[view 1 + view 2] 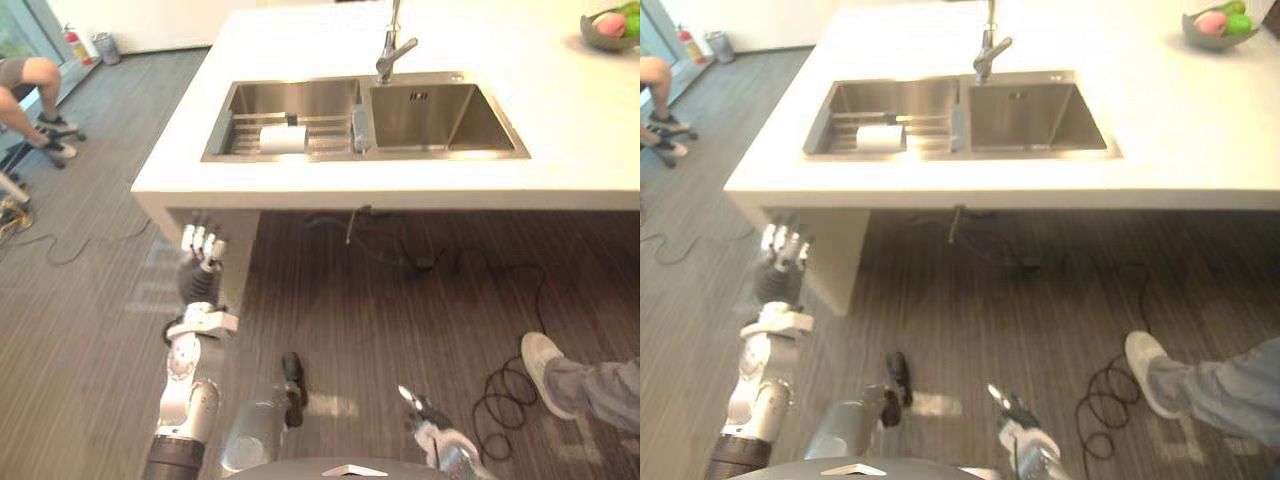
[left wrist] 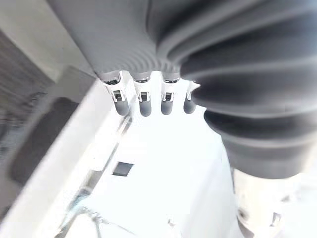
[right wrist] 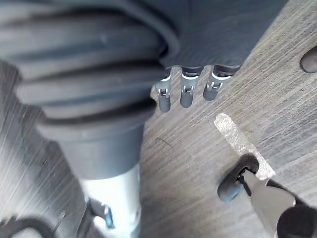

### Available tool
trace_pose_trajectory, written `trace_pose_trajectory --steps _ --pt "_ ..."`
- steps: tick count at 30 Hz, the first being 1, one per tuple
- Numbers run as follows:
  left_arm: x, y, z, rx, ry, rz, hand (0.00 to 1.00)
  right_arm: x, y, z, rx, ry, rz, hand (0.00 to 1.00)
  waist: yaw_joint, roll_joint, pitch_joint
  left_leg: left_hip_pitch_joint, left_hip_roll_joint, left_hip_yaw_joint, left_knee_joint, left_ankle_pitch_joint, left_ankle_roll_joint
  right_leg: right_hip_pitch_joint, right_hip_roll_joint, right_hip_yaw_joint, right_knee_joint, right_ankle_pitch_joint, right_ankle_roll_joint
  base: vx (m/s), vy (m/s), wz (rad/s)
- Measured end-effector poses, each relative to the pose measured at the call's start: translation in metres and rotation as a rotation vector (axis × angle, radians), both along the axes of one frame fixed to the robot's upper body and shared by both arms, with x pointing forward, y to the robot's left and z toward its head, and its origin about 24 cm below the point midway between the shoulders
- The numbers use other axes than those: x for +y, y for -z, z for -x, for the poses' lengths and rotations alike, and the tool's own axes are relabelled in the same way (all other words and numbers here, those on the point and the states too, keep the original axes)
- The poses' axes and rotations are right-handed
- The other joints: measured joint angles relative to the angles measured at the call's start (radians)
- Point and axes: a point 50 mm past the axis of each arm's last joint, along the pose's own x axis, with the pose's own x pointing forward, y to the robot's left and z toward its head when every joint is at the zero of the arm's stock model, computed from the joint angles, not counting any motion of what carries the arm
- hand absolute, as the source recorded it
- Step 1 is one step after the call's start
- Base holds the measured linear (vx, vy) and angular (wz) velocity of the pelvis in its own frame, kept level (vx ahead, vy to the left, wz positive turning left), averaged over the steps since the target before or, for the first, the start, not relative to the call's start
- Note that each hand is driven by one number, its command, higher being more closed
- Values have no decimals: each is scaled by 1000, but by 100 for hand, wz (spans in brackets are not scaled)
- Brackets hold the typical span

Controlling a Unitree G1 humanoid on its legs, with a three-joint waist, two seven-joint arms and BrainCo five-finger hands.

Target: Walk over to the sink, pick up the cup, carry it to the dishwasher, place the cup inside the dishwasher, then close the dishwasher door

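A white desk [image 1: 560,130] carries a steel sink [image 1: 365,155] with 2 basins and a chrome faucet [image 1: 392,45] standing at the back between them. The cup [image 1: 283,138] – white and lying on its side – rests on a ribbed rack [image 1: 325,135] in the left basin, toward that basin's front. The right basin holds nothing that I can make out. At the desk's far right corner sits a dark bowl [image 1: 1196,30] with pink and green fruit [image 1: 1220,20] in it.

The left hand [image 1: 200,245] is raised in front of the desk's near left corner, just below the level of the top. Its fingers [image 2: 143,101] point up, straight and side by side, holding nothing; it is well apart from the cup. The right hand [image 1: 425,415] hangs low over the dark striped floor [image 1: 330,310], with its fingers [image 3: 185,94] loose and nothing between them.

On the right, a person's leg in grey trousers reaches in, and its pale shoe [image 1: 545,372] is planted on the floor near a coil of black cable. At the far left another person [image 1: 30,85] sits on a chair – bare legs and sneakers are what I can see. Behind them, a red fire extinguisher [image 1: 72,45] stands against the wall.
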Motion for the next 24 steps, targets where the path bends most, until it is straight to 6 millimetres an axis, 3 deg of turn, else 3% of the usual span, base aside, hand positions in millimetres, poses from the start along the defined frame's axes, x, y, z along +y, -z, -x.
trace_pose_trajectory --steps 1,2,3,4,5,6,7,8,10,12,13,15,17,20,22,24 --pt "3 -10 0 -38 -25 -6 0 1 4 11 38 32 -20 0 2 -18 -5 -12 -11 1 26 0 8 -6 -15 0 16 6 2 569 220 2" --pt "8 -26 2 -103 -63 -20 0 2 10 26 91 87 -46 0 7 -44 -10 -21 -33 3 61 -22 42 -19 -37 0 58 20 -4 509 201 24" --pt "12 -43 2 -167 -106 -38 0 4 17 46 170 149 -79 0 15 -69 -27 -23 -62 3 80 -71 47 -63 -68 -1 158 64 0 552 226 31" --pt "17 -53 4 -205 -142 -45 0 6 20 59 219 160 -90 0 17 -75 -35 -6 -79 -1 87 -102 49 -99 -85 -4 253 125 17 508 209 28" --pt "25 -61 7 -236 -181 -45 0 8 22 70 250 166 -99 0 16 -78 -37 30 -98 -7 78 -131 50 -141 -105 -4 370 211 57 374 220 9" --pt "32 -70 11 -271 -221 -55 0 9 24 78 271 188 -115 0 14 -78 -38 87 -122 -16 60 -160 48 -217 -153 -2 579 316 161 251 217 5" --pt "33 -78 15 -304 -233 -90 0 12 25 85 277 216 -126 0 8 -77 -38 163 -150 -36 29 -166 50 -302 -213 -28 791 330 187 100 181 3" --pt "31 -82 16 -318 -235 -102 0 13 25 87 280 227 -128 0 6 -71 -41 201 -158 -47 7 -169 47 -341 -247 -51 871 317 164 -82 135 4" --pt "24 -94 21 -371 -226 -137 0 8 23 88 250 262 -113 0 -6 -35 -51 327 -154 -90 -65 -178 35 -473 -325 -123 981 253 71 -273 136 1" --pt "19 -98 17 -389 -200 -160 0 10 22 84 217 277 -123 0 -26 -24 -59 419 -145 -116 -114 -198 32 -581 -348 -158 889 195 29 -460 164 24" --pt "18 -99 16 -389 -196 -162 0 11 22 84 207 278 -129 0 -30 -23 -60 432 -143 -121 -121 -207 33 -603 -346 -163 830 183 29 -577 175 43" --pt "17 -93 12 -363 -185 -162 0 15 23 88 202 266 -147 0 -43 -30 -76 453 -138 -170 -106 -248 25 -642 -313 -136 509 176 28 -528 168 68" --pt "14 -83 5 -320 -129 -135 0 22 24 99 234 236 -160 0 -47 -49 -103 461 -133 -205 -86 -278 10 -630 -295 -97 353 224 42 -195 53 80" --pt "2 -66 -4 -224 20 -52 0 28 25 109 256 228 -175 0 -32 -75 -136 495 -103 -195 -95 -303 -30 -546 -264 -150 192 303 49 132 -153 45" --pt "-5 -49 -9 -131 59 -36 0 26 24 108 232 266 -190 0 -16 -61 -155 501 -68 -188 -86 -323 -66 -502 -218 -174 92 301 66 240 -248 -18" --pt "-11 -32 -15 -34 81 -29 0 21 23 96 173 360 -212 0 -21 -33 -176 487 -20 -167 -73 -323 -112 -477 -154 -175 0 334 42 221 -223 -39"
